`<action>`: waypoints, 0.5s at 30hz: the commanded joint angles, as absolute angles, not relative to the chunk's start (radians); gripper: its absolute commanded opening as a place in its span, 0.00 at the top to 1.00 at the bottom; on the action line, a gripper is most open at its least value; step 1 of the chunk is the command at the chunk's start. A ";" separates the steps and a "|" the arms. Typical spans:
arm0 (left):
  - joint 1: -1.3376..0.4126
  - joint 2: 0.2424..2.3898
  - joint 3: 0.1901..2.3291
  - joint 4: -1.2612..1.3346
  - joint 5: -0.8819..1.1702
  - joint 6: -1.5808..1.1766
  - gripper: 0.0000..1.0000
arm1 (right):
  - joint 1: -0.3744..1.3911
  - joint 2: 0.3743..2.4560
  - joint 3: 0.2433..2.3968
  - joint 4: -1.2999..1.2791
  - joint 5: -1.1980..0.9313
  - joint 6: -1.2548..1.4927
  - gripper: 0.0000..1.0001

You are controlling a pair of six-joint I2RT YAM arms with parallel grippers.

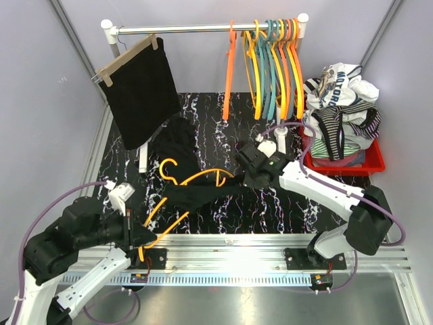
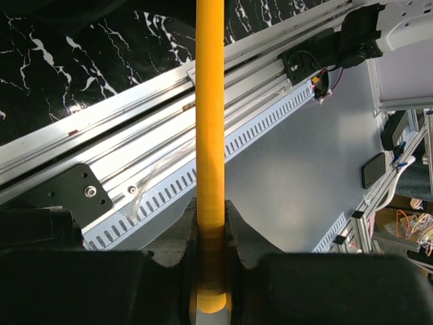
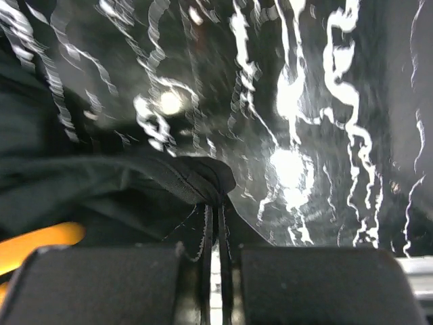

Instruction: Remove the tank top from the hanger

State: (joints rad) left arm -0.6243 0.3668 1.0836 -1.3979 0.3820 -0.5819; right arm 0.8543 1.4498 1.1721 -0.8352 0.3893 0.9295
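So the black marble tabletop (image 1: 284, 203) had the rail (image 1: 196, 28) at the back with spare hangers (image 1: 274, 64). The black tank top (image 1: 181, 143) lay mid-tabletop, partly on the orange hanger (image 1: 197, 177). It looked like a 2-arm tug setup. The left hand (image 1: 139, 233) was clenched on the hanger's bar near the front edge, I'd guess to anchor it. The right hand (image 1: 247, 177) was pinched tight on a fold (image 3: 196, 177) of the top, probably to drag it off sideways. Couldn't tell how much of the hanger sat inside the fabric, since black on black hid that. The right wrist view was blurry too.
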 commanded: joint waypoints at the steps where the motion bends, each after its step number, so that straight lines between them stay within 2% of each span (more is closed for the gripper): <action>1: -0.627 0.356 1.152 -1.402 0.358 -0.603 1.00 | 0.831 1.450 1.123 -0.769 0.281 0.947 1.00; 4: -0.629 0.356 1.152 -1.367 0.324 -0.624 1.00 | 0.834 1.456 1.044 -0.622 0.012 0.858 1.00; 5: -0.627 0.359 1.140 -1.339 0.305 -0.629 1.00 | 0.838 1.441 1.016 -0.504 -0.178 0.829 1.00; 7: -0.627 0.364 1.126 -1.306 0.279 -0.637 1.00 | 0.876 1.416 0.944 -0.381 -0.343 0.824 1.00; 8: -0.627 0.367 1.117 -1.283 0.267 -0.641 1.00 | 0.900 1.390 0.925 -0.257 -0.505 0.819 1.00; 15: -0.627 0.429 1.028 -1.074 0.124 -0.620 1.00 | 1.132 1.393 0.995 -0.169 -0.791 0.792 1.00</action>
